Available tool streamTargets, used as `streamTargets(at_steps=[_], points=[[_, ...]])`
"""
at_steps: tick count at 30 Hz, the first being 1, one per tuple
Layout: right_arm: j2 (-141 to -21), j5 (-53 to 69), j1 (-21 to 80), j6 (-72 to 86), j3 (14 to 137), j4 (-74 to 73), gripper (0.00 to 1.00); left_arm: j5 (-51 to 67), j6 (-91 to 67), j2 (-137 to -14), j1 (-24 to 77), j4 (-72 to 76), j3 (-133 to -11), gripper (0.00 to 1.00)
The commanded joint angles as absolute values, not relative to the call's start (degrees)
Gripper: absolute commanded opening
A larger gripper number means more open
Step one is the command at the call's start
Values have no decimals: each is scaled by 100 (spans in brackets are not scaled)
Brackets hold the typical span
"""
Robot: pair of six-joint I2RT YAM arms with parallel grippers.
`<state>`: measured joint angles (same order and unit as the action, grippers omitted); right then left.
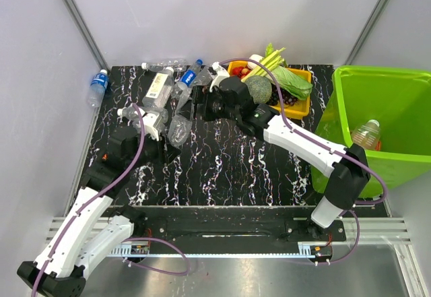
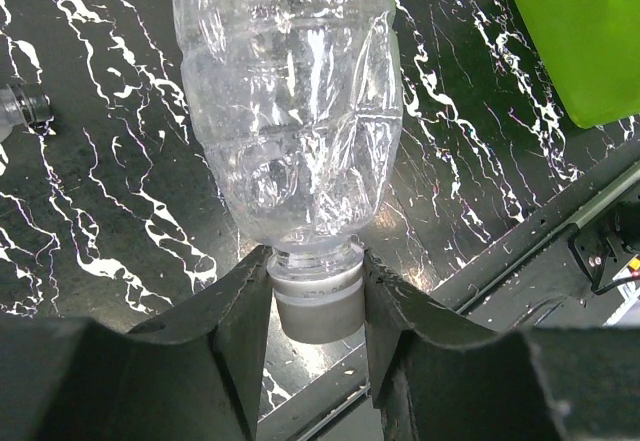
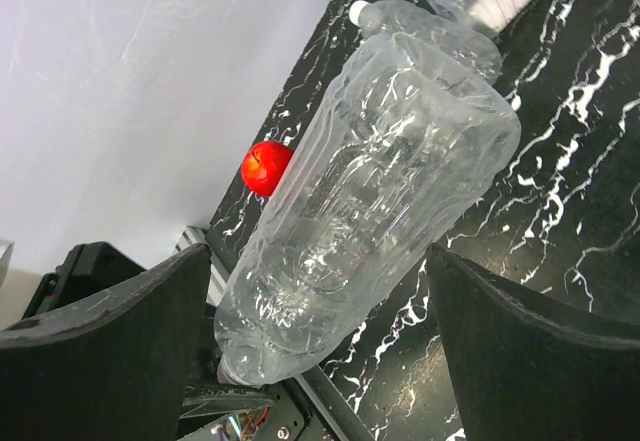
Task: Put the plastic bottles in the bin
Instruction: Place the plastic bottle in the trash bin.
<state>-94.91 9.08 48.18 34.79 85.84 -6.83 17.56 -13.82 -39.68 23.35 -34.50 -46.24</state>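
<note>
My left gripper (image 1: 161, 147) (image 2: 315, 271) is shut on the grey-white cap (image 2: 318, 306) of a clear crumpled plastic bottle (image 2: 290, 101) (image 1: 177, 128), at the left middle of the black marbled table. My right gripper (image 1: 201, 104) (image 3: 318, 261) is open at the back of the table. The same bottle (image 3: 370, 201) is between its wide-spread fingers. Several more bottles (image 1: 160, 88) lie at the back left. The lime-green bin (image 1: 397, 81) (image 2: 585, 31) stands at the right, with one bottle (image 1: 367, 134) in it.
A yellow tray (image 1: 302, 102) with vegetables and fruit stands at the back, next to the bin. A small red fruit (image 3: 266, 167) lies by the left wall. A blue-labelled bottle (image 1: 97, 85) lies off the table's left edge.
</note>
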Motion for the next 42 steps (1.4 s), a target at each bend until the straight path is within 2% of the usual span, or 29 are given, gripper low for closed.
streamTargets(at_steps=[1,7,14,16,18,20,21,23,24,26,28,30,35,42], points=[[-9519,360,4834,3901,8807,-738,93,2065,-1213,-3814,2496,-3182,-4676,0],[-9430,527,4843,4613,8306,217,92,2171,-1222,-3841,2496,-3146,-4685,0],[-9791,694,4843,5167,8578,246,90,2022,-1230,-3814,2496,-3155,-4658,0],[-9756,791,4843,5255,8395,639,83,2013,-1222,-3858,2496,-3164,-4667,0],[-9625,765,4843,5317,8122,1070,69,2030,-1204,-3911,2496,-3190,-4684,0],[-9458,651,4834,5230,7894,1466,52,2030,-1204,-3937,2496,-3226,-4720,14],[-9361,589,4843,5134,7771,1616,47,2013,-1213,-3929,2496,-3226,-4711,23],[-9133,458,4834,4932,7560,1854,45,1951,-1222,-3903,2487,-3226,-4720,46],[-9001,283,4834,4826,7411,1889,46,1934,-1230,-3894,2496,-3234,-4711,61],[-8746,28,4808,4537,7252,1899,45,1881,-1239,-3885,2496,-3226,-4711,81],[-8483,-324,4729,4194,7137,1829,43,1828,-1239,-3902,2505,-3226,-4720,94],[-8184,-613,4641,3886,7041,1732,42,1819,-1239,-3893,2505,-3234,-4711,99],[-7455,-1352,4614,3122,6715,1688,41,1697,-1239,-3885,2505,-3261,-4720,99],[-6312,-3416,4614,461,7031,1019,40,1617,-1248,-3964,2505,-3278,-4729,99]])
